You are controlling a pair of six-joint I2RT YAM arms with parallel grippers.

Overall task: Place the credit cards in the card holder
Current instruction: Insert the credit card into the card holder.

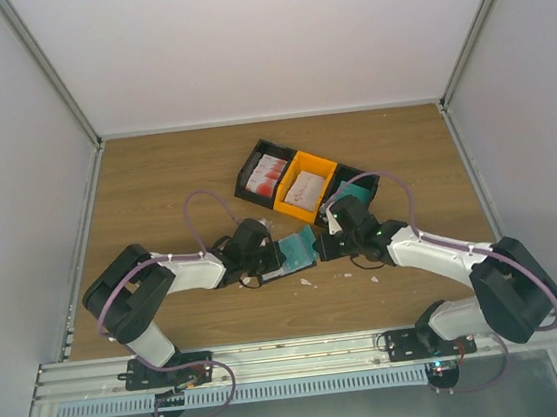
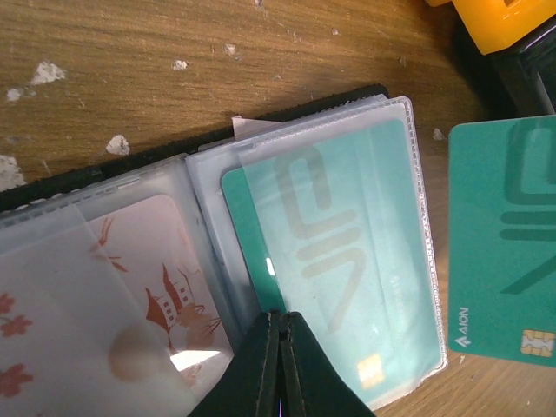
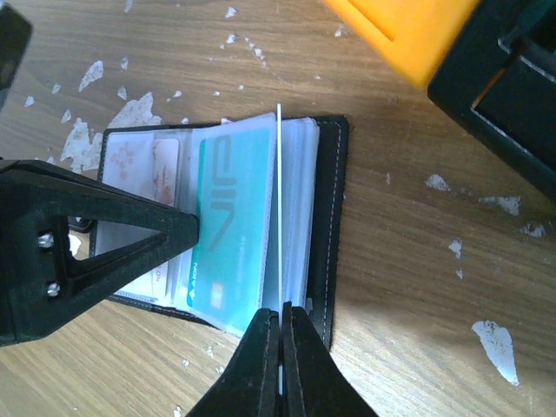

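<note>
- Pinning the open black folding card holder (image 3: 328, 200) to the wooden table (image 3: 417, 287), the left tool (image 2: 280, 323) shows fingers pressed together, its tip on a clear sleeve, probably to stop the pages flipping.
- The right tool (image 3: 280, 317) pinches a teal plastic credit card (image 2: 499, 252) by its near end, on edge over the pages, seemingly lined up for a slot.
- Another teal sleeved card (image 2: 339, 261) sits inside; the orange plastic tray (image 1: 304, 187) lies just beyond.

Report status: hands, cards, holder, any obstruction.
Left hand shut, tip on open card holder. Right hand shut on teal card, edge-on over it. Second teal card already sleeved. Nothing blocking.
</note>
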